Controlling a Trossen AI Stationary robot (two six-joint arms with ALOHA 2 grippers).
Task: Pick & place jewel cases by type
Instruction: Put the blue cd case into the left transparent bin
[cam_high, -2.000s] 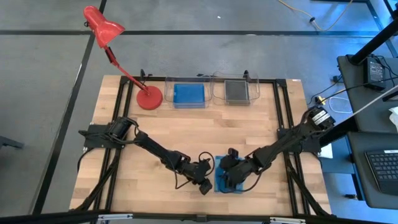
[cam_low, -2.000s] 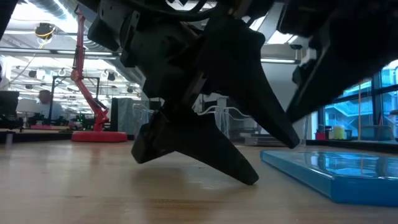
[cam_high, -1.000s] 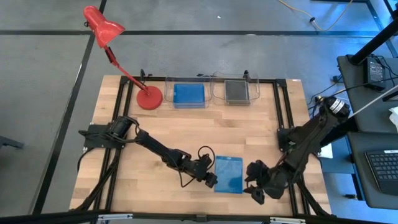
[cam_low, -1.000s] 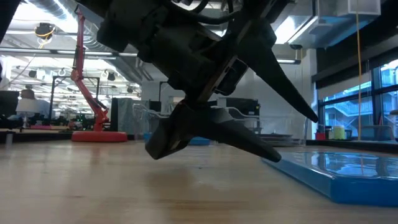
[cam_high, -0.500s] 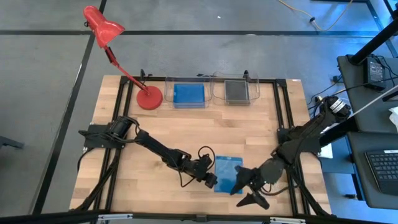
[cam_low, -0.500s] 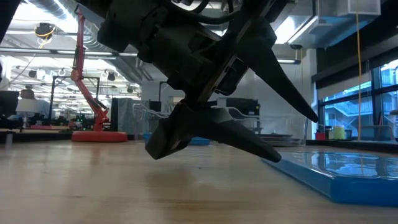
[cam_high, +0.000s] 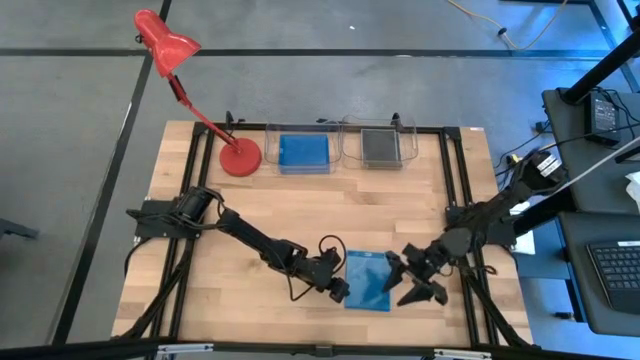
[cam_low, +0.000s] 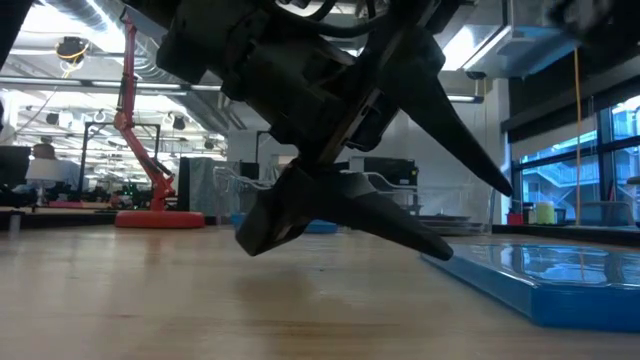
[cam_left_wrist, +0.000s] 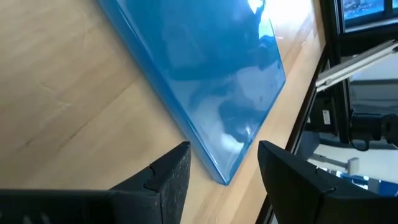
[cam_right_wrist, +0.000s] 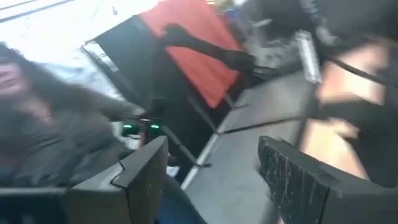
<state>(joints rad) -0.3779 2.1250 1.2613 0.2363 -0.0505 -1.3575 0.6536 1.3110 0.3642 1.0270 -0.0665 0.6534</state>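
A solid blue jewel case lies flat on the wooden table near its front edge. My left gripper is open at the case's left side. It is rolled on its side, with the case's near corner between its two fingers. In the low view its lower finger points at the case's edge. My right gripper is open just right of the case, fingers spread and pointing level toward it. It holds nothing. My left gripper's fingers stand on either side of the blue case's near-left corner, coming in low from the table's left. Whether either finger touches the case, I cannot tell. The case rests on the table.
Two clear trays stand at the table's far edge. One holds a blue case and the other a dark grey case. A red desk lamp stands on its base left of them. A black frame rail runs along the table's right side.
My right gripper has swung up and away from the blue case, to the right and a little toward the front edge. It has tipped up from pointing down to level and has rolled, and its fingers stay spread. The case has not moved.
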